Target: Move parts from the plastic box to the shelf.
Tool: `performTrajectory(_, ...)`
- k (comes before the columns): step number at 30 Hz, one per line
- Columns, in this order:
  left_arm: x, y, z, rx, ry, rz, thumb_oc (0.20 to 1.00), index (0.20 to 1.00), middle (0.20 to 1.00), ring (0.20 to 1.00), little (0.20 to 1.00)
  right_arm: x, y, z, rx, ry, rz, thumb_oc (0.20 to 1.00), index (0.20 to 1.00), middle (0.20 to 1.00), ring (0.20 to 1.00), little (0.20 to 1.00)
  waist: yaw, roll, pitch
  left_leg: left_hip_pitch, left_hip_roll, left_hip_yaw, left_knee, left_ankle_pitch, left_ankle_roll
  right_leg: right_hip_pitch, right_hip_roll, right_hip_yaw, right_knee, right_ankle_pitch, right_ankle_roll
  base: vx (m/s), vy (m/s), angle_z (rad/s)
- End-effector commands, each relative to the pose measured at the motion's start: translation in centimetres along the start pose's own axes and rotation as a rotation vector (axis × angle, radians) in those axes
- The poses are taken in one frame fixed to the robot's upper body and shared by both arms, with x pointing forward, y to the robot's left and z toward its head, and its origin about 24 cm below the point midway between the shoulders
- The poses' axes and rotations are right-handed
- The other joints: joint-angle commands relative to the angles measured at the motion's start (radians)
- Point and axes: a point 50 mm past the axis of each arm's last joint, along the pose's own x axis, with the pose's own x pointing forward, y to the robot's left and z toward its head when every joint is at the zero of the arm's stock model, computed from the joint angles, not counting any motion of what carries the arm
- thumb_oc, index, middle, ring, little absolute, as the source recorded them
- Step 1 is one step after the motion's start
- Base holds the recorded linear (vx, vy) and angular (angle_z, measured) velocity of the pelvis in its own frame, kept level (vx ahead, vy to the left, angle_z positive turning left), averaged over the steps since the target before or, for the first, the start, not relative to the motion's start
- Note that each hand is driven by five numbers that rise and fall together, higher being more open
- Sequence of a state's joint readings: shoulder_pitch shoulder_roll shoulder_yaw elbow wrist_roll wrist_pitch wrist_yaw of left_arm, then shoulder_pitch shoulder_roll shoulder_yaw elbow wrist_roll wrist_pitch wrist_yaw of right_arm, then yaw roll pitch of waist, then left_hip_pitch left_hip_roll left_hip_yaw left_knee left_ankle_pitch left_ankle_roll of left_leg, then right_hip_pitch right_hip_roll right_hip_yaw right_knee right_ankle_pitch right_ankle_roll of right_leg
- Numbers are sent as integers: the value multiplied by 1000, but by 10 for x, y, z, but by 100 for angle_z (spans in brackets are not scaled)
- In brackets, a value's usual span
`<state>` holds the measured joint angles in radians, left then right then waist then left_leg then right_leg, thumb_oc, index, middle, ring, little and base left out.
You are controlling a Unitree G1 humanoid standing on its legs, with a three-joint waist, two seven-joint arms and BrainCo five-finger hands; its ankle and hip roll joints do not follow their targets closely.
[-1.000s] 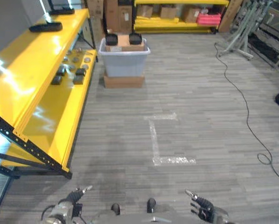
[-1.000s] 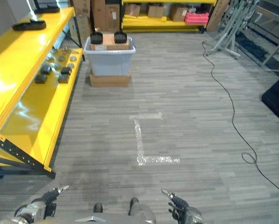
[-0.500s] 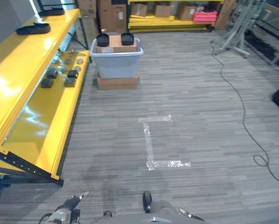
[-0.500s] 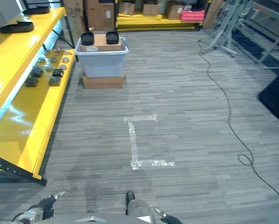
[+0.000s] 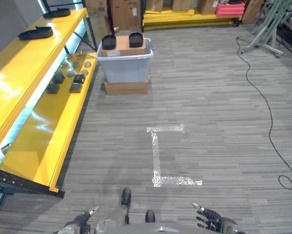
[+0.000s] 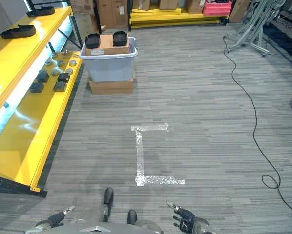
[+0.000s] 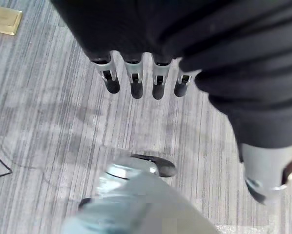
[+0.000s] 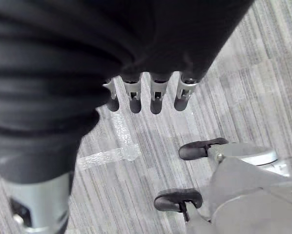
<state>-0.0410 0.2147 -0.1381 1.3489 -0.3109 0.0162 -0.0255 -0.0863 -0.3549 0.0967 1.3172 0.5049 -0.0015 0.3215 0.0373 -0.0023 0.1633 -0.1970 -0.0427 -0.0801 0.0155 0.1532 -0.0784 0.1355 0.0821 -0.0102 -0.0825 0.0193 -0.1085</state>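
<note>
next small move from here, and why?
Probably walk forward toward the grey plastic box. Both hands, left hand and right hand, hang open and empty over bare floor, and the box with its black parts sits far ahead beside the yellow shelf, out of reach.

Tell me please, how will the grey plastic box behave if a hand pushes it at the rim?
The grey plastic box sits raised on a flat cardboard box, so a push at the rim may slide it off that base or tip it. It holds a cardboard carton and two black parts, so it probably carries some weight and resists a light push.
</note>
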Motion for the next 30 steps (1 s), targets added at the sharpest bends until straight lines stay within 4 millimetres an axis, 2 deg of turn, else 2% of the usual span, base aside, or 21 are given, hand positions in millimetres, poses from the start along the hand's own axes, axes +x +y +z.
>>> performTrajectory(1, -2, 21, 13, 63, -58, 59, 1000, 1000, 1000, 1000, 1000, 0, 2, -1, -5, -38, 11, 1000, 1000, 1000, 1000, 1000, 22, -33, -14, -26, -33, 72, 109, -43, 101, 4, -24, 72, 185, -107, 112, 332, 249, -26)
performTrajectory(3, -2, 26, 18, 74, -68, 75, 1000, 1000, 1000, 1000, 1000, 1, 7, 0, -6, -45, 20, 1000, 1000, 1000, 1000, 1000, 20, -36, -22, 11, -28, 95, 95, -71, 130, -26, -36, 35, 289, -107, 129, 237, 183, -31)
performTrajectory(5, -3, 31, 26, 83, -85, 91, 1000, 1000, 1000, 1000, 1000, 2, 10, -3, 0, -32, 33, 1000, 1000, 1000, 1000, 1000, 13, -24, -26, 58, -20, 105, 83, -99, 159, -121, -67, -26, 523, -31, 176, 195, 172, -22)
performTrajectory(6, -3, 32, 28, 87, -89, 95, 1000, 1000, 1000, 1000, 1000, 2, 10, -5, 22, -21, 30, 1000, 1000, 1000, 1000, 1000, 10, -22, -25, 68, -19, 101, 82, -105, 163, -147, -71, -33, 566, -14, 185, 210, 196, -16)
performTrajectory(7, -3, 34, 34, 96, -110, 107, 1000, 1000, 1000, 1000, 1000, 3, 13, -7, 44, -14, 37, 1000, 1000, 1000, 1000, 1000, 6, -7, -17, 110, -4, 104, 74, -124, 174, -241, -115, -84, 690, 31, 212, 181, 146, -13)
performTrajectory(8, -3, 34, 36, 95, -117, 108, 1000, 1000, 1000, 1000, 1000, 3, 14, -8, 42, -9, 42, 1000, 1000, 1000, 1000, 1000, 6, -4, -14, 123, 0, 107, 70, -128, 173, -256, -136, -98, 682, 40, 213, 258, 118, -12)
performTrajectory(9, -4, 34, 40, 90, -139, 107, 1000, 1000, 1000, 1000, 1000, 4, 17, -10, 29, 3, 55, 1000, 1000, 1000, 1000, 1000, 7, 1, -6, 158, 9, 116, 55, -135, 164, -265, -183, -129, 618, 48, 211, 226, 2, -13)
performTrajectory(10, -4, 34, 43, 89, -152, 105, 1000, 1000, 1000, 1000, 1000, 4, 18, -11, 22, 6, 57, 1000, 1000, 1000, 1000, 1000, 7, -1, -2, 172, 9, 122, 48, -139, 158, -258, -197, -144, 555, 50, 211, 218, -21, -13)
performTrajectory(11, -4, 35, 44, 88, -156, 105, 1000, 1000, 1000, 1000, 1000, 4, 19, -11, 21, 7, 58, 1000, 1000, 1000, 1000, 1000, 5, -1, 4, 183, 10, 123, 44, -140, 156, -246, -200, -152, 525, 51, 211, 253, -69, -8)
performTrajectory(12, -4, 34, 50, 87, -174, 101, 1000, 1000, 1000, 1000, 1000, 5, 20, -13, 23, 11, 62, 1000, 1000, 1000, 1000, 1000, -4, -13, 8, 206, 3, 128, 35, -153, 145, -244, -205, -172, 379, 51, 215, 269, -74, -2)
performTrajectory(13, -4, 34, 53, 85, -179, 100, 1000, 1000, 1000, 1000, 1000, 4, 20, -14, 24, 13, 63, 1000, 1000, 1000, 1000, 1000, -11, -16, 10, 217, 1, 128, 32, -159, 141, -242, -201, -178, 317, 47, 215, 285, -77, -6)
performTrajectory(15, -4, 30, 56, 75, -177, 92, 1000, 1000, 1000, 1000, 1000, 4, 19, -16, 14, 30, 65, 1000, 1000, 1000, 1000, 1000, -43, -30, 12, 255, -20, 111, 28, -190, 139, -254, -186, -149, 190, 85, 219, 407, -54, -8)
performTrajectory(18, -2, 19, 55, 71, -151, 72, 1000, 1000, 1000, 1000, 1000, 3, 18, -22, -6, 51, 55, 1000, 1000, 1000, 1000, 1000, -98, -45, 4, 320, -55, 63, 19, -251, 153, -321, -173, -85, 120, 178, 232, 488, -55, 16)
performTrajectory(20, -2, 17, 53, 70, -144, 66, 1000, 1000, 1000, 1000, 1000, 3, 18, -23, 0, 54, 49, 1000, 1000, 1000, 1000, 1000, -106, -45, 2, 331, -57, 54, 24, -263, 155, -326, -170, -77, 117, 185, 229, 337, -85, 43)
performTrajectory(21, -1, 13, 46, 55, -127, 61, 1000, 1000, 1000, 1000, 1000, 2, 16, -27, 6, 63, 37, 1000, 1000, 1000, 1000, 1000, -119, -45, -5, 359, -54, 41, 32, -286, 152, -323, -157, -77, 94, 188, 213, 464, -156, 46)
performTrajectory(24, 0, 10, 41, 26, -116, 70, 1000, 1000, 1000, 1000, 1000, 1, 13, -29, 1, 79, 16, 1000, 1000, 1000, 1000, 1000, -126, -39, -17, 372, -39, 32, 56, -295, 141, -312, -139, -74, 108, 167, 187, 341, -145, 33)
performTrajectory(25, 0, 9, 38, 8, -111, 67, 1000, 1000, 1000, 1000, 1000, 1, 12, -30, -2, 90, 8, 1000, 1000, 1000, 1000, 1000, -129, -34, -22, 374, -22, 28, 107, -270, 127, -309, -129, -71, 122, 151, 170, 284, -192, 20)
performTrajectory(26, 0, 5, 36, -9, -109, 58, 1000, 1000, 1000, 1000, 1000, 1, 10, -29, -9, 90, 6, 1000, 1000, 1000, 1000, 1000, -125, -31, -21, 331, 6, 35, 256, -159, 90, -282, -118, -74, 119, 129, 146, 345, -254, 21)
performTrajectory(27, 0, 3, 35, -20, -111, 60, 1000, 1000, 1000, 1000, 1000, 1, 10, -27, -23, 87, 3, 1000, 1000, 1000, 1000, 1000, -119, -38, -16, 282, 4, 36, 376, -114, 77, -261, -122, -71, 116, 120, 134, 381, -291, 20)
performTrajectory(29, 0, 2, 35, -52, -118, 55, 1000, 1000, 1000, 1000, 1000, 1, 8, -23, -67, 78, -10, 1000, 1000, 1000, 1000, 1000, -99, -65, -1, 131, -9, 48, 656, -46, 58, -208, -138, -59, 103, 109, 108, 269, -215, 1)
performTrajectory(30, 0, 2, 35, -53, -118, 53, 1000, 1000, 1000, 1000, 1000, 1, 8, -22, -70, 76, -10, 1000, 1000, 1000, 1000, 1000, -99, -63, -1, 114, -6, 46, 679, -46, 57, -207, -135, -62, 102, 109, 106, 236, -165, -13)
